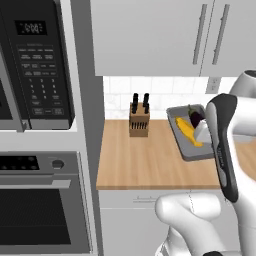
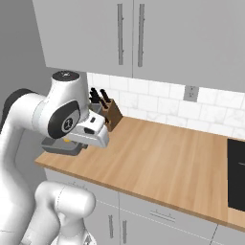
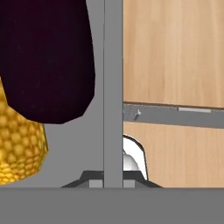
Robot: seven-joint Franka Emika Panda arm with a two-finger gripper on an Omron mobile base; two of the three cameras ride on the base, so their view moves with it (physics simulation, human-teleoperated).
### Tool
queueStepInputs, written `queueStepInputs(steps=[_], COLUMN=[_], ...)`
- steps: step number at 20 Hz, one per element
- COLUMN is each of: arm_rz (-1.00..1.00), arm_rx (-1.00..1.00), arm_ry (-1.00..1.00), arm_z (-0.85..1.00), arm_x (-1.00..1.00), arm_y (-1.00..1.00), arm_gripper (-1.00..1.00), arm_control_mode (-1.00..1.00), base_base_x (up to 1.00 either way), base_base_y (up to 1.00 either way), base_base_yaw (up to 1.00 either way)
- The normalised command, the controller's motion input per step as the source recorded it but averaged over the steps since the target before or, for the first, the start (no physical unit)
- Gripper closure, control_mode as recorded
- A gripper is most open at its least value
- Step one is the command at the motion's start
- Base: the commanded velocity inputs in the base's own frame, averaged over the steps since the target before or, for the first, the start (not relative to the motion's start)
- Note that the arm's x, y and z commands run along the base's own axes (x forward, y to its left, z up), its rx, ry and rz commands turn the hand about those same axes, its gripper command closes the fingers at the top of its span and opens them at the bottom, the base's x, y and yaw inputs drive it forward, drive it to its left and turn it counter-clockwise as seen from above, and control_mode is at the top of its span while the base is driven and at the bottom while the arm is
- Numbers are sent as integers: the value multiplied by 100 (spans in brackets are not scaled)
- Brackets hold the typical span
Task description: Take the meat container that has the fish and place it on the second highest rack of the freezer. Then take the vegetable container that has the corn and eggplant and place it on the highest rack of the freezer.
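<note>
Hand (image 1: 204, 134) sits low over the grey tray (image 1: 186, 144) on the wooden worktop (image 1: 145, 162), at the tray's right wall; it grips the wall; the close view shows the tray wall (image 3: 113, 87) running straight toward the camera. Corn (image 1: 186, 130) and eggplant (image 1: 196, 118) lie inside the tray, touching; a knife block (image 1: 139, 119) stands to the tray's left, near the tiled wall (image 2: 158, 98).

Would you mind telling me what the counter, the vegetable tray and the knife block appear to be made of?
The counter looks like light, matte wood, showing grain lines. The vegetable tray is flat, uniform grey, perhaps plastic or metal; hard to tell. The knife block looks like darker brown wood, holding black handles.
</note>
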Motion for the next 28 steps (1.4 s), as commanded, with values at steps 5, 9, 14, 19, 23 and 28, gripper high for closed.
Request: queueStepInputs(steps=[5,9,14,19,23,28], arm_rz=[0,0,0,0,0,0], arm_rx=[2,0,0,0,0,0], arm_ry=[1,0,0,0,0,0], arm_z=[0,0,0,0,0,0], arm_x=[-1,0,-17,0,0,0], arm_y=[-3,0,-1,0,0,0], arm_gripper=[100,100,100,100,100,100], arm_control_mode=[-100,-100,100,100,100,100], base_base_x=[0,0,-34,-100,-96,-55], base_base_y=[0,0,-3,-3,4,90], base_base_yaw=[0,0,0,1,29,73])
